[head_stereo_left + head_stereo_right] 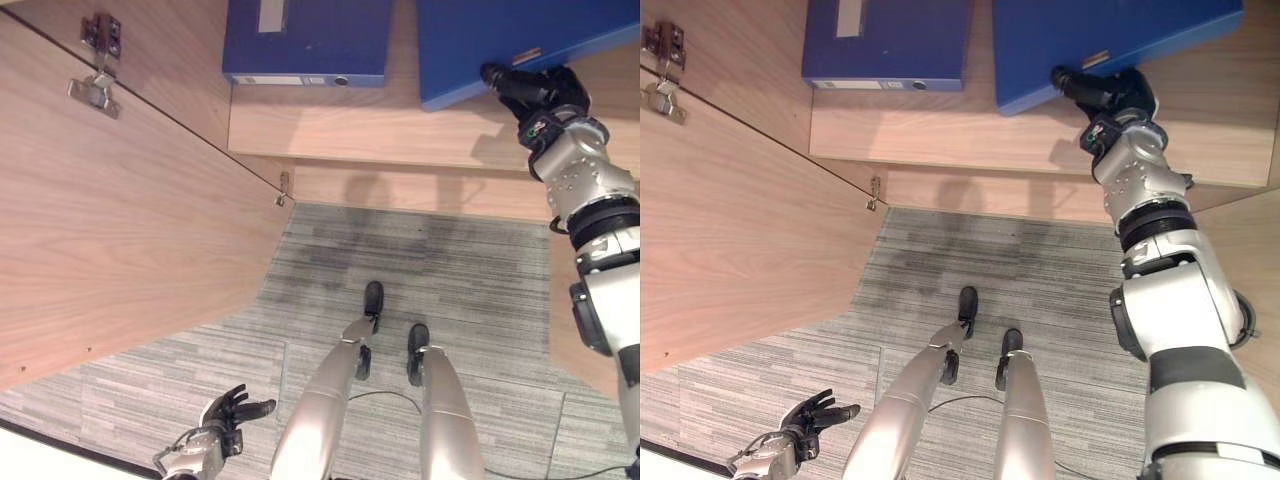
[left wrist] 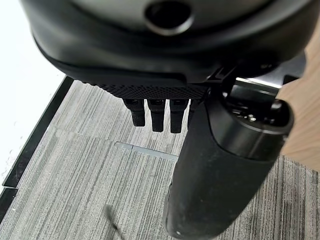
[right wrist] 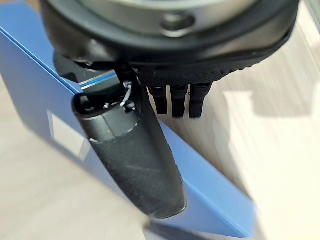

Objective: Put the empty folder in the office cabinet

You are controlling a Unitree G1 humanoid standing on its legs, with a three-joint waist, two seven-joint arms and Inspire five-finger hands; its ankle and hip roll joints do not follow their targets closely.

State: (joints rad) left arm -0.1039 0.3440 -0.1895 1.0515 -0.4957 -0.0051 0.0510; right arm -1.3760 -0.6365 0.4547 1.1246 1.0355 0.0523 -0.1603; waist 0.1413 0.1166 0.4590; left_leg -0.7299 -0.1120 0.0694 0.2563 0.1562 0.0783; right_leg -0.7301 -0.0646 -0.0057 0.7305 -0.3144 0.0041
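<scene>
Our right hand (image 1: 535, 92) pinches the folder (image 1: 520, 40) edge, thumb over, fingers under; the folder is wholly over the shelf (image 1: 400, 130), behind its front edge; left hand (image 1: 225, 415) hangs relaxed, empty

blue folder (image 1: 520, 40), grey striped carpet (image 1: 420, 270)

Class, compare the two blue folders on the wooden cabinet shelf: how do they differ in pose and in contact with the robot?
The left blue folder lies square to the wooden cabinet shelf, untouched; the right blue folder sits skewed, one corner short of the shelf's edge. The right hand touches the right folder. The left hand hangs low, open. Both folders are blue.
</scene>
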